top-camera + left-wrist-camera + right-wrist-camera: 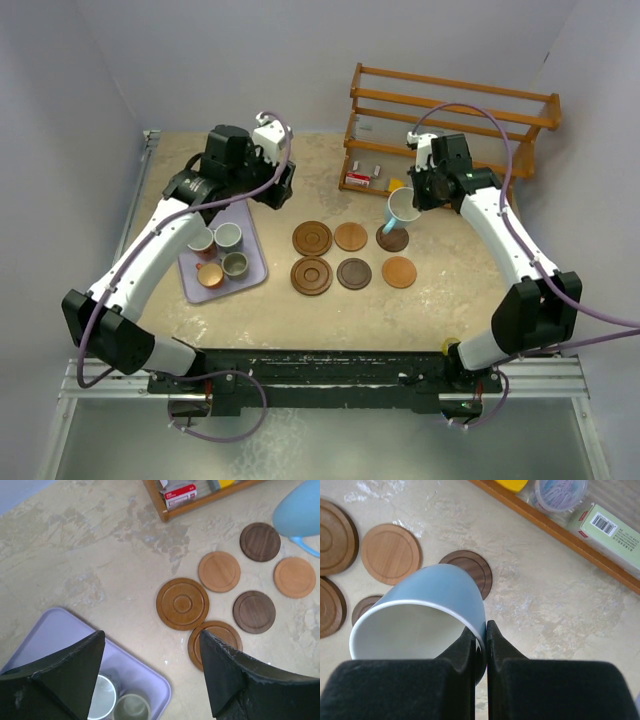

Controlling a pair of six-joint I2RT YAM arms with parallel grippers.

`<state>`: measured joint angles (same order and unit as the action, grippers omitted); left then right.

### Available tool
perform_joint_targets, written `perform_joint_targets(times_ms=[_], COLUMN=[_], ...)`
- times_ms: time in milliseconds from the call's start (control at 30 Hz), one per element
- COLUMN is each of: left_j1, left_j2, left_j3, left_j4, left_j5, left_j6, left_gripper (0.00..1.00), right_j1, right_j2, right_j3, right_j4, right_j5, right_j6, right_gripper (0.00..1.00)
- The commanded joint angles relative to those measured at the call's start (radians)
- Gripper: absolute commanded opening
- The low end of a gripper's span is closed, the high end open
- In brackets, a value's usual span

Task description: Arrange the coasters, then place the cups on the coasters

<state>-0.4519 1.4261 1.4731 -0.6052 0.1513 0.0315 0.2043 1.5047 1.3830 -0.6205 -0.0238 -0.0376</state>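
Now right hand (pixel 481 630) pinches the tilted blue cup (pixel 437 587) at its rim, base toward dark coaster (pixel 476 569); left hand (pixel 150 667) spread

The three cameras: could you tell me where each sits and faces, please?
Top external: above and behind the bases, looking down; both arms show.
Left wrist: over the lavender tray, looking down at coasters; open left gripper shows.
Right wrist: looking down past its shut right gripper pinching the light-blue cup.
Shared: that cup shows in all three.
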Motion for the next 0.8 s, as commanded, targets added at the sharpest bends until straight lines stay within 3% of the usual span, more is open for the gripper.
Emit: perform_joint_targets(times_ms=[0, 400, 767], left_j1=[0.009, 0.023, 0.067], left_j2=[-0.042, -0.191, -0.259], left_j3=[-0.017, -0.135, -0.181], left_j4=[-0.075, -0.078, -0.060], left_j5=[-0.001, -0.119, -0.108], left_j6=[0.115, 0.227, 0.227], left_gripper=[0.74, 0.78, 0.79], right_j1=[-0.006, -0.009, -0.009], right_j2=[-0.026, 0.120, 0.255], right_j3=[0.012, 0.055, 0.134], right_j4=[-0.009, -0.064, -0.110], right_j5=[-0.045, -0.097, -0.094], right_j6=[-0.072, -0.159, -0.179], right_gripper=[0.00, 0.00, 0.00])
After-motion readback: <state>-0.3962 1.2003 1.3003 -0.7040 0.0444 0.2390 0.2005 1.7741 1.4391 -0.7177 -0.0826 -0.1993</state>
